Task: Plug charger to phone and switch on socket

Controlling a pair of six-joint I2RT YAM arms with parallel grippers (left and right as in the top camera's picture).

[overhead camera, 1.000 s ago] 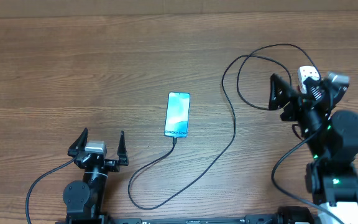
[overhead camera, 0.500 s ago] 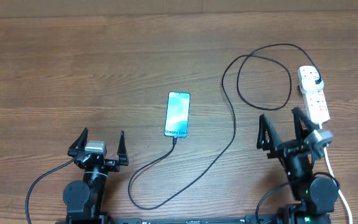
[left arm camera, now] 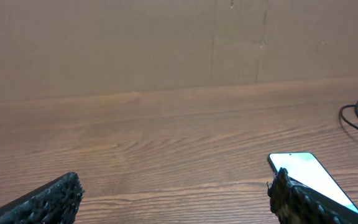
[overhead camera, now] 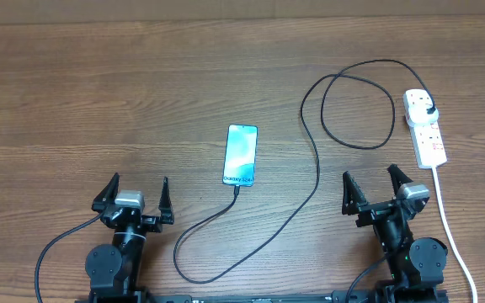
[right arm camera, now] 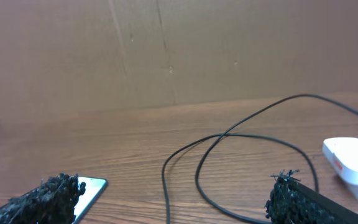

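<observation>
The phone (overhead camera: 241, 155) lies screen-up mid-table, with the black charger cable (overhead camera: 314, 168) meeting its near end (overhead camera: 237, 187). The cable loops down, then runs up and right to a white charger plug (overhead camera: 429, 110) sitting in the white power strip (overhead camera: 424, 128). My left gripper (overhead camera: 135, 195) is open and empty near the front edge, left of the phone, which shows in the left wrist view (left arm camera: 309, 177). My right gripper (overhead camera: 374, 187) is open and empty near the front edge, below the strip. The right wrist view shows the cable (right arm camera: 241, 134), phone corner (right arm camera: 91, 190) and strip (right arm camera: 352, 155).
The strip's white cord (overhead camera: 449, 227) runs down the right side past my right arm. A brown cardboard wall (left arm camera: 166, 43) stands behind the wooden table (overhead camera: 99, 93).
My right arm has pulled back from the power strip towards the front edge and is now lower with its jaws apart. The left arm, phone and cable have not moved.
</observation>
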